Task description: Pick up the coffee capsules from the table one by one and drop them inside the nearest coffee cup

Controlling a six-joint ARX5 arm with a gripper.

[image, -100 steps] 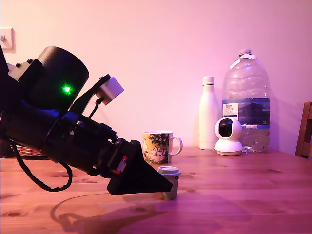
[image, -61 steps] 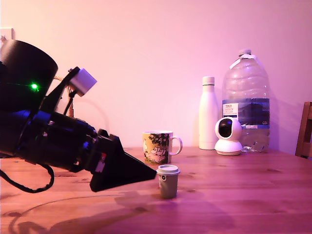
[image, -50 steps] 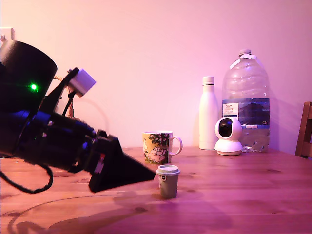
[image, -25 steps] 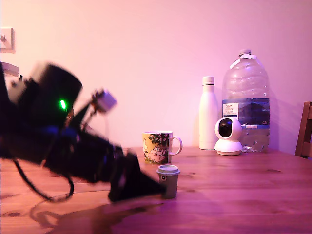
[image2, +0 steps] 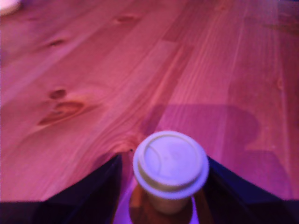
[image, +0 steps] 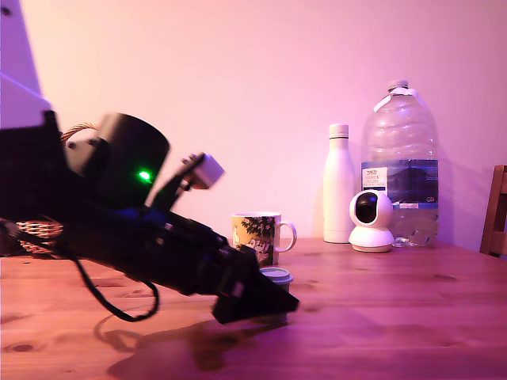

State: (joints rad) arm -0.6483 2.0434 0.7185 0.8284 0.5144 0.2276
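The coffee capsule (image2: 170, 165), a small olive pod with a pale rimmed lid, stands upright on the wooden table (image2: 140, 70). My gripper (image2: 164, 157) is open, with one dark finger on each side of it. A gap shows beside one finger (image2: 100, 184); the other finger (image2: 233, 186) lies close against the lid's rim. In the exterior view the gripper (image: 273, 305) is low on the table (image: 396, 324) and hides the capsule (image: 276, 275) except its lid. The coffee cup (image: 255, 237), a pale printed mug with its handle to the exterior view's right, stands just behind.
At the back on the exterior view's right stand a white bottle (image: 339, 184), a large clear water jug (image: 400, 162) and a small white camera (image: 371, 222). A wooden chair edge (image: 497, 210) shows at the far right. My arm's cable (image: 119, 305) loops onto the table.
The arm first drew back from the capsule, then swung down and toward the exterior view's right. The fingers now flank the capsule, which has not moved.
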